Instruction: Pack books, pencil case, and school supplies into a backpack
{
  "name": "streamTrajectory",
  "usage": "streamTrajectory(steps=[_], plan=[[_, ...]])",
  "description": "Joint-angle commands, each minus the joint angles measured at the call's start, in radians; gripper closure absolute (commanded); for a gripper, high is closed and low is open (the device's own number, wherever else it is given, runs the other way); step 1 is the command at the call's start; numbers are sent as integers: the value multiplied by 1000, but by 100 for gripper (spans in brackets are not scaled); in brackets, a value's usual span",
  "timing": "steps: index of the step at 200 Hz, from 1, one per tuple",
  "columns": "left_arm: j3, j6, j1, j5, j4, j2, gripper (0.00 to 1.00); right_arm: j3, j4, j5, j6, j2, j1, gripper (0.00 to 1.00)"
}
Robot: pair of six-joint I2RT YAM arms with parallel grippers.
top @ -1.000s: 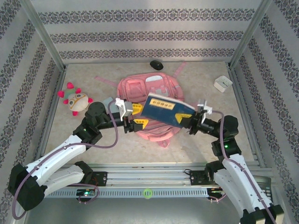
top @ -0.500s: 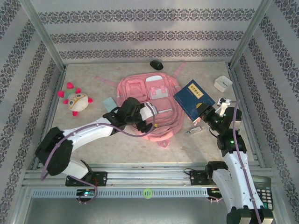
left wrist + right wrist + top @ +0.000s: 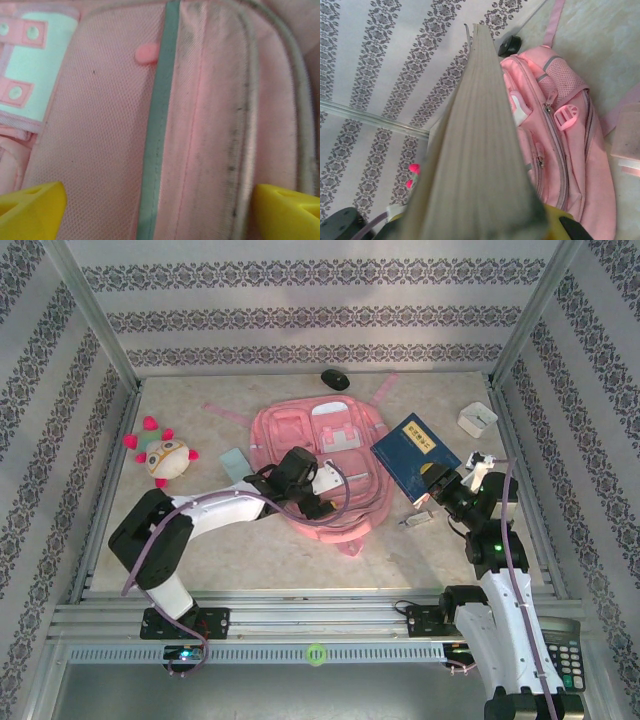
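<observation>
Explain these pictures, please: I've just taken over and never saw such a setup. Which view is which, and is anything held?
Two robot arms are bolted at the near edge of a table. The overhead picture looks down from behind them; the other two come from cameras on each wrist. On the table lie a pink backpack, a pale blue pouch, a plush toy, a white box and a small silver item. The left gripper hangs open over the backpack, holding nothing. The right gripper clamps a blue book; its wrist picture looks along the page edge.
</observation>
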Motion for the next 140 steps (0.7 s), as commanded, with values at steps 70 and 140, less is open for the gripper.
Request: streamTrajectory(steps=[70, 140], plan=[[46, -74, -5, -50, 84, -228, 100, 65, -317, 188, 223, -122, 21, 100], [320, -159, 15, -37, -86, -143, 100, 10, -346, 342, 386, -218, 221, 100]])
